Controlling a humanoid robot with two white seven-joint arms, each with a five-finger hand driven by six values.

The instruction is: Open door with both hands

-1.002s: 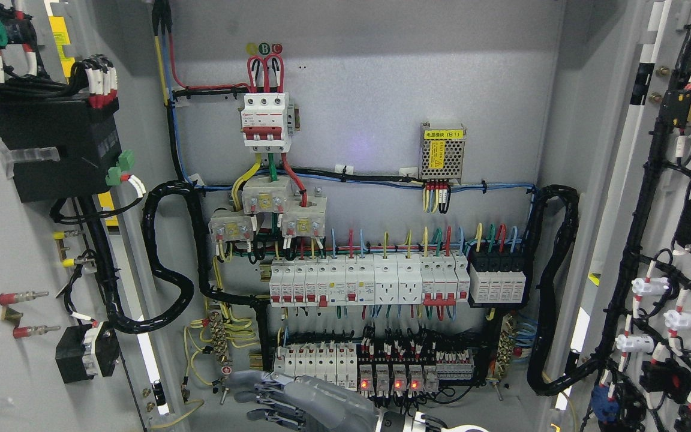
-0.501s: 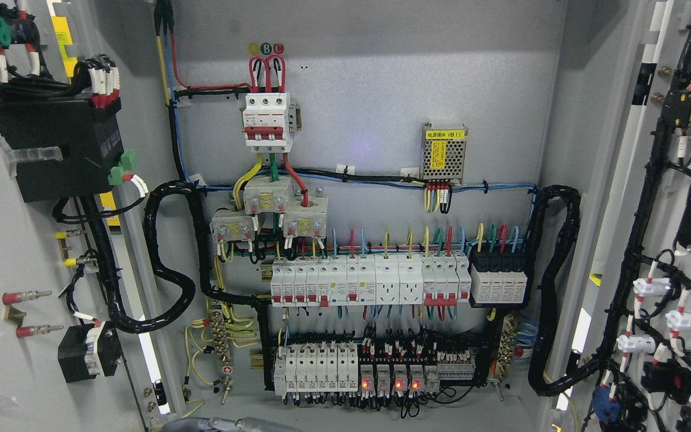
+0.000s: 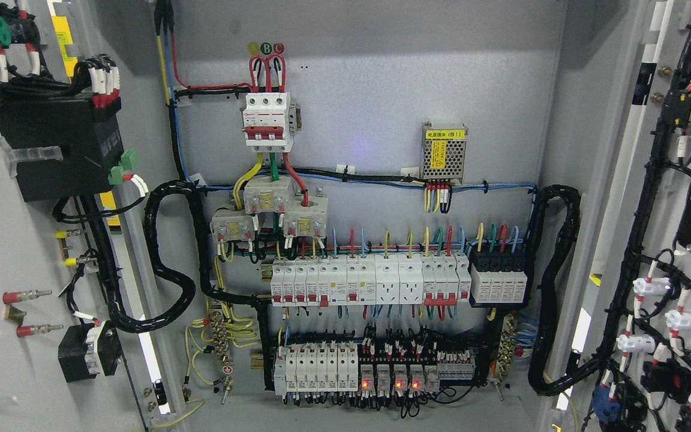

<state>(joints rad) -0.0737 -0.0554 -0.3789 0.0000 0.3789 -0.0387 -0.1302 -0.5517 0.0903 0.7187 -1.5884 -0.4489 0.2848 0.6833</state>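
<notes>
Both doors (image 3: 15, 240) swung open, cabinet (image 3: 369, 108) interior exposed, robot hand gone from view

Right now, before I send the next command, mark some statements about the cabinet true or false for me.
1. Both cabinet doors stand open, the left door and the right door. True.
2. A robot hand is reaching into the cabinet. False: no hand shows in the head view.
3. Red lights glow on the relays in the bottom row. True.
4. The three-pole breaker sits below the long breaker row. False: it sits above it, top centre.
5. The mesh-covered power supply carries a yellow label. True.
</notes>
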